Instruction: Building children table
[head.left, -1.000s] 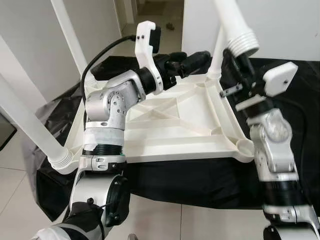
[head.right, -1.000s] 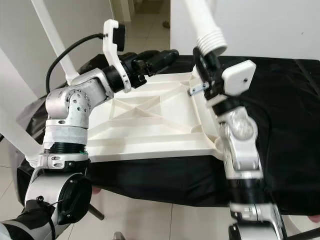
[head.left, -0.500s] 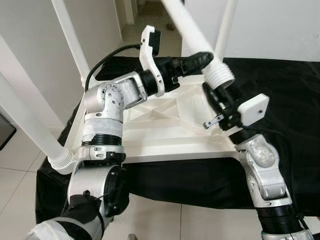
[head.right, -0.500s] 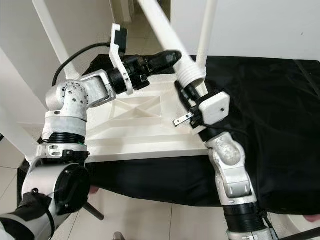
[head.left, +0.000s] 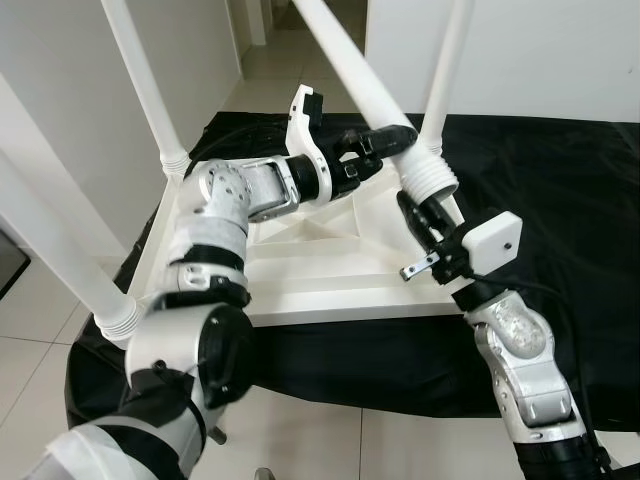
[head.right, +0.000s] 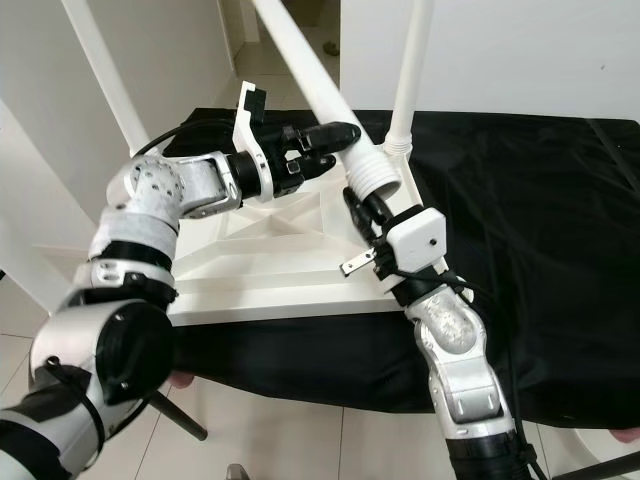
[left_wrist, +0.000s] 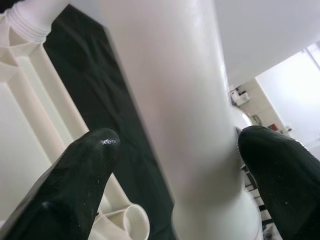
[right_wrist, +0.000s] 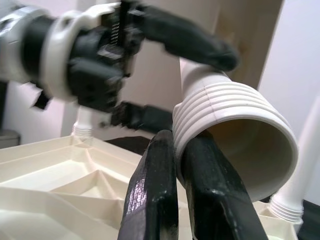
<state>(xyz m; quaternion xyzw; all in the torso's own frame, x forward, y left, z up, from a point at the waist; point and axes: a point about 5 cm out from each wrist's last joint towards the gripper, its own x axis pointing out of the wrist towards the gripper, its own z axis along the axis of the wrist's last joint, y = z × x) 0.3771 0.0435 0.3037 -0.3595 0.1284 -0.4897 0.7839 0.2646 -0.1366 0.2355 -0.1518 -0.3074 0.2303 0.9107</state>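
The loose white plastic table leg (head.left: 375, 85) is pinched at its ribbed end by the right hand (head.left: 425, 212) and loosely straddled by the wide-open left hand (head.left: 385, 140), and must next be lined up with the free corner socket of the upturned white plastic tabletop (head.left: 330, 270)

The white plastic tabletop (head.left: 330, 265) lies upside down — ribbed underside up. A loose white leg (head.left: 375, 100) slants above it, threaded end (head.left: 428, 182) lowest.
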